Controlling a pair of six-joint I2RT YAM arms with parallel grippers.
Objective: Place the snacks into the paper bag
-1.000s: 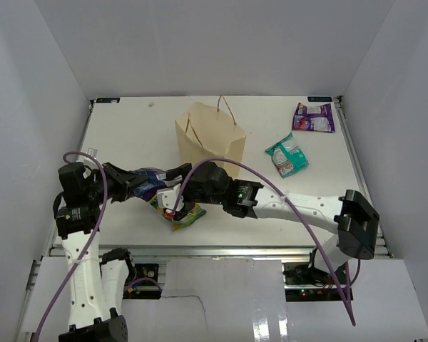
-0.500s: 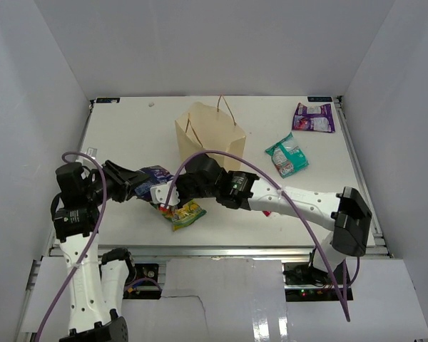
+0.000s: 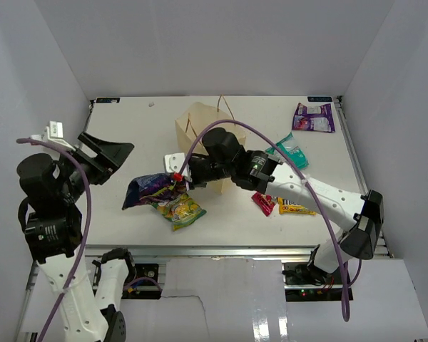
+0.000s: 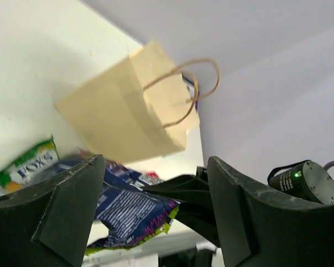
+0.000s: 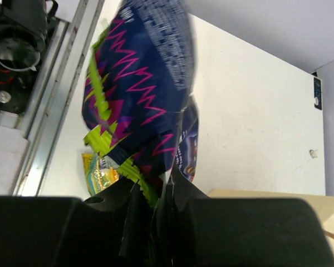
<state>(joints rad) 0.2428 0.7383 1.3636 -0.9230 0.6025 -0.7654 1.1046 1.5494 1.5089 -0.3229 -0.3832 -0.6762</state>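
Note:
My right gripper [image 3: 177, 177] is shut on one end of the dark blue snack packet [image 3: 148, 191], which hangs well above the table in front of the paper bag [image 3: 208, 142]. In the right wrist view the packet [image 5: 139, 83] juts out from the shut gripper [image 5: 161, 206]. My left gripper [image 3: 108, 158] is open, raised at the left, apart from the packet. Its fingers [image 4: 61, 211] frame the blue packet [image 4: 128, 214] and the tan bag [image 4: 122, 111]. A green-yellow snack [image 3: 180, 211] lies under the blue one.
A red packet [image 3: 264, 203] and a yellow M&M's packet [image 3: 294, 208] lie right of centre, under my right arm. A teal packet [image 3: 291, 151] sits right of the bag, partly hidden. At the back right corner lies a purple-white packet [image 3: 314, 117].
My left gripper opened, let go of the dark blue packet and drew back up to the left. My right gripper shut on that packet and raised it a little.

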